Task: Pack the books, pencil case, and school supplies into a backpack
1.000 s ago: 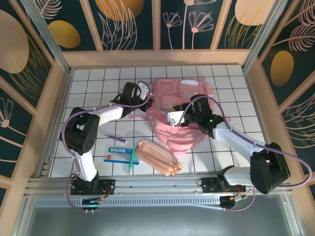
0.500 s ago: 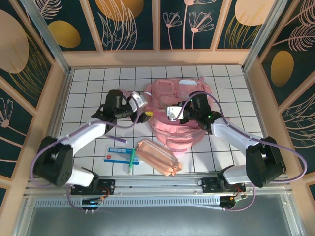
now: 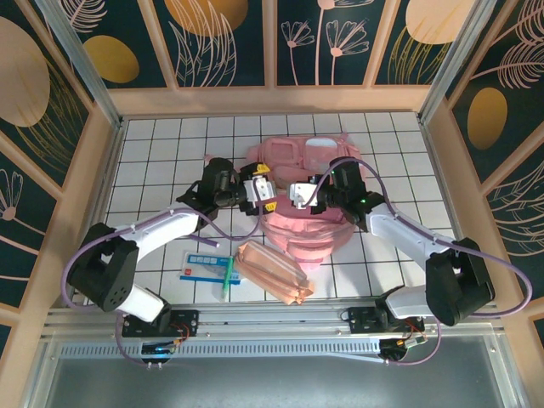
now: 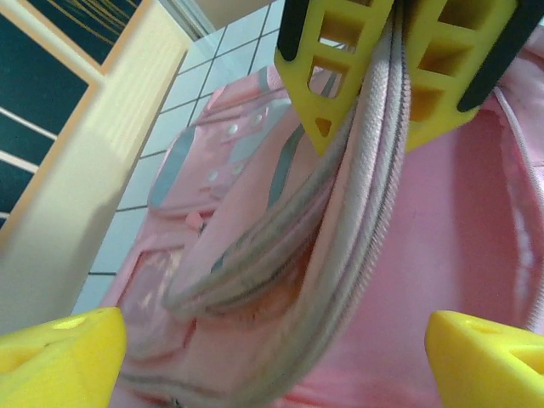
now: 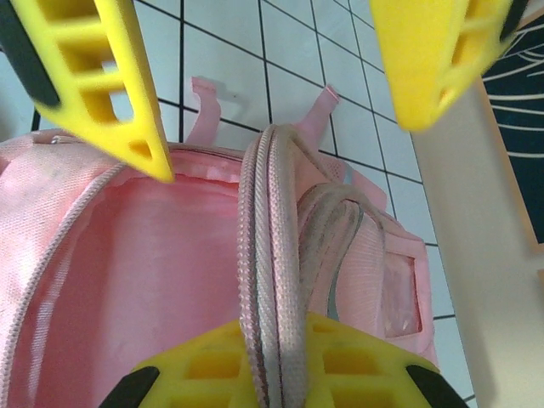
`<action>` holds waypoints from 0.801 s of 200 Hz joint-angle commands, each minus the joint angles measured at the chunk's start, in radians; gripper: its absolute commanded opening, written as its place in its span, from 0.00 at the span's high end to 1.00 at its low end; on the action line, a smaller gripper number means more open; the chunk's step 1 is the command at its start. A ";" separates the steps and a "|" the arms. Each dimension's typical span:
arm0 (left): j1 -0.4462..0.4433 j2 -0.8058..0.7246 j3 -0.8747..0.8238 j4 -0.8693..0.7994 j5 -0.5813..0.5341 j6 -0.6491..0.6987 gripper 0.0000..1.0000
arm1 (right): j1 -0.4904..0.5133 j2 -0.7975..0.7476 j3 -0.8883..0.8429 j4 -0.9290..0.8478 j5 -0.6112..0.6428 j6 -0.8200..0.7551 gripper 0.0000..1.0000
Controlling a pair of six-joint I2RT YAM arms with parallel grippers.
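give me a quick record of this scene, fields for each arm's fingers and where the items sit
backpack: mid-table, main compartment open
zipper rim: pinched and held up
right fingers: shut on the zipper rim
left fingers: wide open, one either side of the rim, not gripping
pencil case: on the table at the backpack's near edge
packet: on the table, left of the pencil case
green pen: across the packet's right end
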 commanded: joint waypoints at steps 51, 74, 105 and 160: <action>-0.040 0.163 0.151 0.023 0.061 0.191 0.34 | 0.045 -0.051 0.003 0.079 -0.053 -0.022 1.00; -0.043 0.217 0.152 0.112 0.032 0.135 0.55 | 0.080 -0.048 -0.021 0.154 0.027 0.014 0.85; -0.030 0.266 0.223 0.166 -0.094 -0.036 0.85 | 0.183 -0.083 -0.119 0.433 0.383 0.246 0.51; 0.003 0.271 0.238 0.214 -0.184 -0.167 1.00 | 0.194 -0.309 -0.271 0.419 0.447 0.604 0.45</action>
